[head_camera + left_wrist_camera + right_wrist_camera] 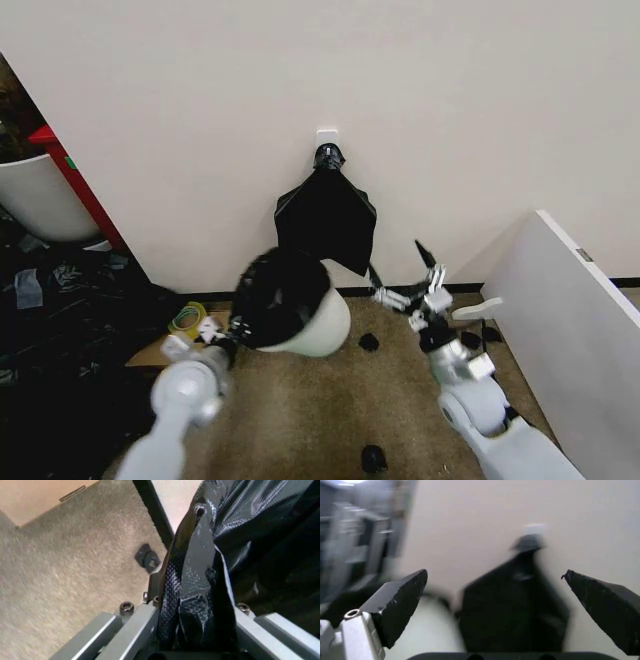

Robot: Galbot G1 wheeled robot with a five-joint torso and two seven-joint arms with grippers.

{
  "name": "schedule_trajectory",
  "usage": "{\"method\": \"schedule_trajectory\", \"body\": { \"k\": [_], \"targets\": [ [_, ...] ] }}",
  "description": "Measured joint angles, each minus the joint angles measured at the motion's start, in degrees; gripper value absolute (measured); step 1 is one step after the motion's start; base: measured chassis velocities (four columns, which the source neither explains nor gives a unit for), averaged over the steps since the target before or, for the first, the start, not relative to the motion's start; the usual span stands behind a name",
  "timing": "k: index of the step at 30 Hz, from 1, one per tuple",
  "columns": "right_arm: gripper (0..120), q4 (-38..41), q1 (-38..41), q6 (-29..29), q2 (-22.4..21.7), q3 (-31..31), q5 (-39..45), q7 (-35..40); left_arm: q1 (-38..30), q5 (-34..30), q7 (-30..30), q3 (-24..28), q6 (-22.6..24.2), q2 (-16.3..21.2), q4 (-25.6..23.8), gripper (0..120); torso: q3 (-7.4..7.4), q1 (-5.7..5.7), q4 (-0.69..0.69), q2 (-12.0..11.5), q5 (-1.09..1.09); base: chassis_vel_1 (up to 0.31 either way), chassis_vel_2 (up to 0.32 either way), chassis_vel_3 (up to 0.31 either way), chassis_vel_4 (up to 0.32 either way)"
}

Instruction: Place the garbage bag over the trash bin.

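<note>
The cream-white trash bin [325, 328] is tipped on its side above the carpet, its mouth toward me and to the left. The glossy black garbage bag [280, 295] covers the mouth and upper wall. My left gripper [228, 345] is at the bin's lower left edge, shut on the bag; in the left wrist view the wrinkled garbage bag [195, 573] is pinched in the left gripper [192, 607]. My right gripper [402, 268] hangs open to the right of the bin, apart from it. In the right wrist view the right gripper [502, 596] is spread wide with nothing between the fingers.
A fan-shaped bunch of black bags [326, 215] hangs from a wall hook behind the bin. A white panel [570, 340] stands at the right. Black plastic sheeting [60, 330] and a white tub with a red frame [40, 195] lie left. Small black pieces [369, 342] dot the carpet.
</note>
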Motion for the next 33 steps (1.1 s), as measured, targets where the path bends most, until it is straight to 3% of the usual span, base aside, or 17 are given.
{"method": "schedule_trajectory", "body": {
  "k": [2,6,15,19,23,27,33],
  "targets": [
    [100,-1.2,-0.8,0.5,-0.1,0.1,0.4,-4.6,-0.4,-4.1,-1.2,-3.1,2.2,-0.3,0.2,1,0.00,0.00,0.00,0.0,0.01,0.000,0.000,0.000,0.000],
    [100,-1.9,-1.4,-0.3,0.2,-3.2,-1.3,-4.6,0.4,-5.5,-1.4,-4.2,4.1,-0.4,-0.6,1,0.00,0.00,0.01,0.0,-0.03,0.000,0.000,0.000,0.000],
    [100,1.3,-1.1,-8.0,2.1,-11.2,2.8,-0.6,1.4,-2.9,0.6,-1.5,5.4,-1.2,-3.0,1,0.00,0.00,-0.01,0.0,-0.01,0.000,0.000,0.000,0.000],
    [100,5.6,-0.9,-14.3,2.0,-13.7,4.2,6.1,1.9,-1.7,1.3,-0.5,5.3,-1.2,-3.4,1,0.00,0.00,0.00,0.0,-0.01,0.000,0.000,0.000,0.000],
    [100,11.0,1.2,-25.5,0.8,-16.6,4.2,18.8,2.1,0.0,2.2,1.0,5.0,-1.5,-4.2,1,0.00,0.00,0.00,0.0,-0.01,0.000,0.000,0.000,0.000],
    [100,12.6,2.9,-30.2,0.0,-18.5,-0.3,23.3,2.1,1.4,2.6,2.2,4.7,-1.9,-4.4,1,0.00,0.00,-0.01,0.0,0.00,0.000,0.000,0.000,0.000],
    [100,12.9,5.3,-32.4,-0.2,-20.0,-8.2,25.2,2.1,2.8,2.9,3.0,4.4,-2.0,-4.4,1,0.01,0.00,0.00,0.0,0.00,0.000,0.000,0.000,0.000]
  ]
}}
